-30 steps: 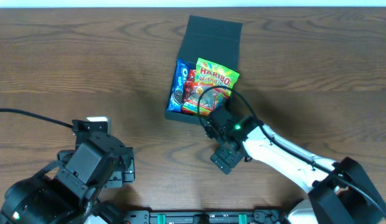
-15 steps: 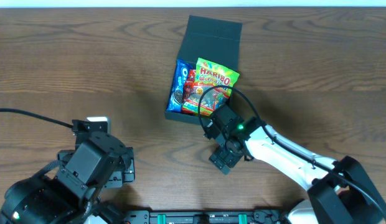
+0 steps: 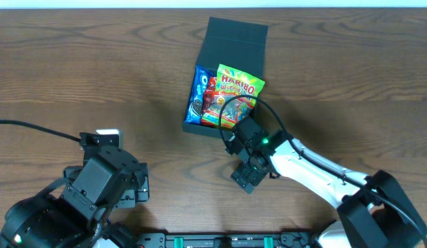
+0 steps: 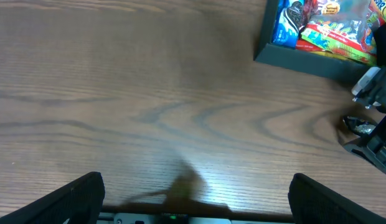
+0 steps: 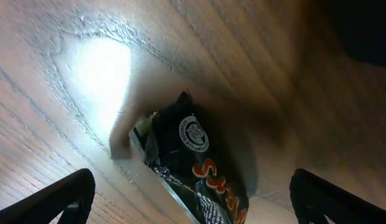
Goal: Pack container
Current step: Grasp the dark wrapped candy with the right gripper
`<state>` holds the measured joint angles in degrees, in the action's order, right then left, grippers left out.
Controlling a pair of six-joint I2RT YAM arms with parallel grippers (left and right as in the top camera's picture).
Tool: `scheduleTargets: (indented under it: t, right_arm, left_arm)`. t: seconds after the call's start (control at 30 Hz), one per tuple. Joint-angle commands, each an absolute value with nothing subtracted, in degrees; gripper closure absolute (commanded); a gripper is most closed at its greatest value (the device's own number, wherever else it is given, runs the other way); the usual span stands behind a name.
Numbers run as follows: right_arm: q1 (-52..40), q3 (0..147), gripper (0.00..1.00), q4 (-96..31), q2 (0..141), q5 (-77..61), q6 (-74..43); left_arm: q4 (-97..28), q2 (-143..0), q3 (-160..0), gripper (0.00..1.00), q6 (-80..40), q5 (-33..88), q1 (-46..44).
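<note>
Right wrist view shows the right gripper (image 5: 193, 194) poised over a dark snack packet (image 5: 188, 163) lying flat on the wooden table (image 4: 149, 93). Its 2 fingers are spread wide to either side and nothing is in its grip yet. That straddling pose reads as the set-up for a pinch across the packet's narrow width. The packet carries a round white crest and orange lettering that starts with "S"; the rest I cannot read. From overhead, the container (image 3: 202, 128) sits just beyond this gripper, its lid (image 3: 235, 40) folded back so the inside stays reachable. Inside, 3 packets lean side by side. One is a green-yellow bag (image 3: 240, 84) marked "HARIBO". The red packet (image 3: 211, 96) and the blue packet (image 3: 199, 93) have print too small to make out. The left gripper (image 4: 196, 190) hangs well apart near the table's front edge, fingers wide and empty, probably parked out of the way.
</note>
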<state>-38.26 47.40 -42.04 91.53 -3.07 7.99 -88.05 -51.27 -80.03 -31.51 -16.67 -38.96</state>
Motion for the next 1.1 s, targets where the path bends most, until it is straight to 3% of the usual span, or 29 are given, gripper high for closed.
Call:
scheduleTargets:
  t: [0.0,0.43,0.53,0.6,0.7,0.83,0.93,1.07]
  right_arm:
    - [-37.9,46.6,0.01,-41.3,92.1,-3.5,7.7]
    - [-37.9,46.3,0.01,-39.8,93.0,-3.5,7.3]
    - [-37.9,46.3,0.18,-39.8,93.0,-3.5,7.3]
    - [-37.9,46.3,0.36,-39.8,93.0,-3.5,7.3]
    - [-37.9,46.3,0.39,-39.8,93.0,-3.5,7.3]
    - [-37.9,46.3,0.56,-39.9,93.0,-3.5,7.3]
    - [-37.9,46.3,0.57,-40.1,93.0,-3.5,7.3]
    - [-37.9,46.3,0.69,-40.6,93.0,-3.5,7.3]
  left_arm:
    - [-87.9,-51.4,-79.9,0.05,-31.8,-16.9,-39.0]
    - [-87.6,-51.4,-79.9,0.05,-31.8,-16.9,-39.0]
    - [-87.5,-51.4,-79.9,0.05,-31.8,-16.9,-39.0]
    - [-87.6,-51.4,-79.9,0.05,-31.8,-16.9,-39.0]
    - [-87.5,-51.4,-79.9,0.05,-31.8,-16.9,-39.0]
    - [-87.5,-51.4,-79.9,0.05,-31.8,-16.9,-39.0]
    - [-87.6,-51.4,-79.9,0.05,-31.7,-16.9,-39.0]
    - [-87.5,-51.4,-79.9,0.05,-31.8,-16.9,-39.0]
